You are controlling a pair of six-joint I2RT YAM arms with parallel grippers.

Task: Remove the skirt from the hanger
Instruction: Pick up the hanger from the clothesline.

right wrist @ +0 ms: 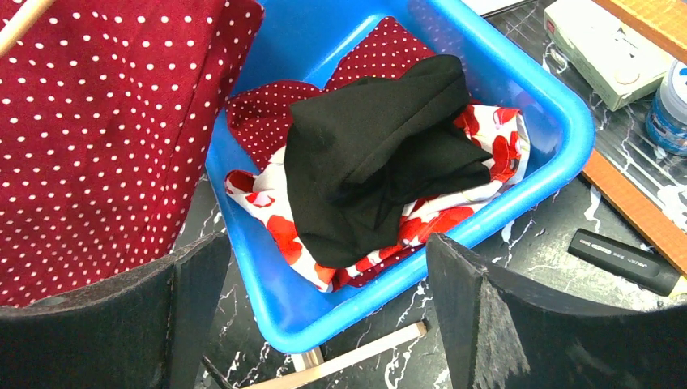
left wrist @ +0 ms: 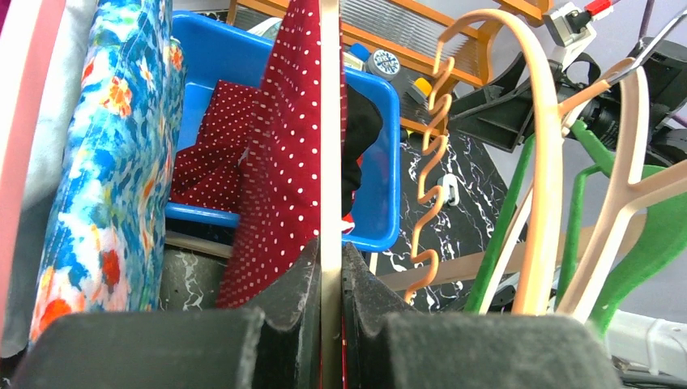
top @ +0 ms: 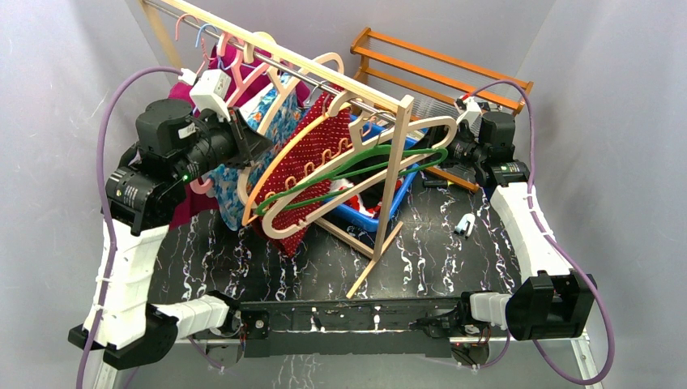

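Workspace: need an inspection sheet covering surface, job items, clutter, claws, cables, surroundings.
Surface: black marbled table, partly covered.
Job's things: red dotted skirt hanging on its beige hanger, up on the rail.
Clutter: blue bin holding black cloth and floral fabric; empty green hanger; black stick on the table.
Grippers: left claw shut on the beige hanger; right claw open above the blue bin.
Cables: purple cables loop outside both arms.
Surroundings: grey walls; orange rack behind.
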